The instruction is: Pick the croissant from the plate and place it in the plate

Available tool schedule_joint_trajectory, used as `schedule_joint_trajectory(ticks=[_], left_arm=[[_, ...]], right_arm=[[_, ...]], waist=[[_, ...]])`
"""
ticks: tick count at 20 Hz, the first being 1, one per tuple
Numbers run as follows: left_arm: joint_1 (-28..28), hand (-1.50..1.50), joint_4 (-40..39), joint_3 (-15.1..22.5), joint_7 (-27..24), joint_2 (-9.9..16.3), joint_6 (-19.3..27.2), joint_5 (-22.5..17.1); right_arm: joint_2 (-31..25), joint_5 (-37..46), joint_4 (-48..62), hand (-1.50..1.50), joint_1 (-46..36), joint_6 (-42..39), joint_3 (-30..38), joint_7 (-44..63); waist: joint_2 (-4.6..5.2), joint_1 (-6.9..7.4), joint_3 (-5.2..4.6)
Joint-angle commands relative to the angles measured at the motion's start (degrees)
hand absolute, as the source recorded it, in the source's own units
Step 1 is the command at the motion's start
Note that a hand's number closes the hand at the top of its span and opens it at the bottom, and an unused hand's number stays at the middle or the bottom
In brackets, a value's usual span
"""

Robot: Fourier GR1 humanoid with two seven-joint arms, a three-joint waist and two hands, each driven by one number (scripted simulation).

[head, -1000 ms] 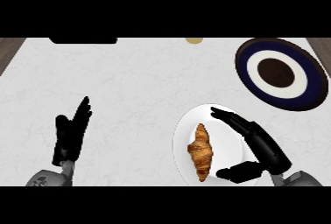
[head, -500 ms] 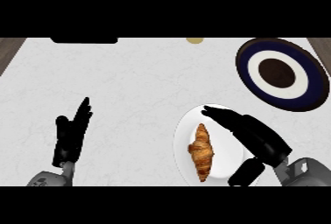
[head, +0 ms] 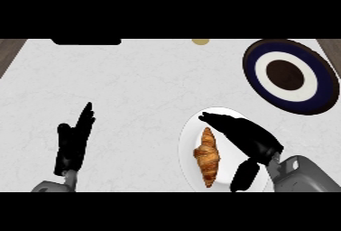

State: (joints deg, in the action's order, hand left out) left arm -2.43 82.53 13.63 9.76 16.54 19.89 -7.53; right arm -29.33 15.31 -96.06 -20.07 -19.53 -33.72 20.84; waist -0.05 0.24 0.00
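The croissant (head: 208,155) lies lengthwise on the white plate (head: 191,135), which sits on the pale counter (head: 146,81) at the lower right of the head view. The pastry rests in the left half of that plate, its narrow ends pointing toward the top and bottom of the view, and nothing grips it. The right hand (head: 250,135) is spread over the right half of the same plate, its fingers (head: 216,119) extended straight toward the upper left past the croissant's upper tip, and its thumb (head: 244,176) hanging down separately near the plate's lower rim. The hand is open and sits just beside the croissant; whether any part of it touches the pastry cannot be told from this angle. The grey forearm (head: 303,176) enters from the lower right corner. Well apart, at the upper right, lies the dark blue plate (head: 256,63) with a white ring and a dark centre. The left hand (head: 73,144) rests open at the lower left of the counter, fingers straight and pointing up, holding nothing. A small tan round object (head: 200,41) and a black shape (head: 86,41) sit at the counter's far edge.
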Motion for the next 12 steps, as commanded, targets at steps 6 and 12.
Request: schedule_joint_trajectory(ticks=[6, 12], left_arm=[[-0.07, 0.0, -1.96, -3.71, -0.54, -2.84, -2.96, 3.04], [-0.81, 0.0, -1.6, -6.23, 1.26, -3.23, -5.68, 3.93]], right_arm=[[8.15, 7.78, 1.04, -1.5, 2.36, -7.72, 3.66, 0.12], [12.11, 14.99, 10.8, -1.5, 2.23, -6.78, 6.04, -8.76]], waist=[[0.02, -0.19, -0.01], [0.07, -0.05, 0.0]])
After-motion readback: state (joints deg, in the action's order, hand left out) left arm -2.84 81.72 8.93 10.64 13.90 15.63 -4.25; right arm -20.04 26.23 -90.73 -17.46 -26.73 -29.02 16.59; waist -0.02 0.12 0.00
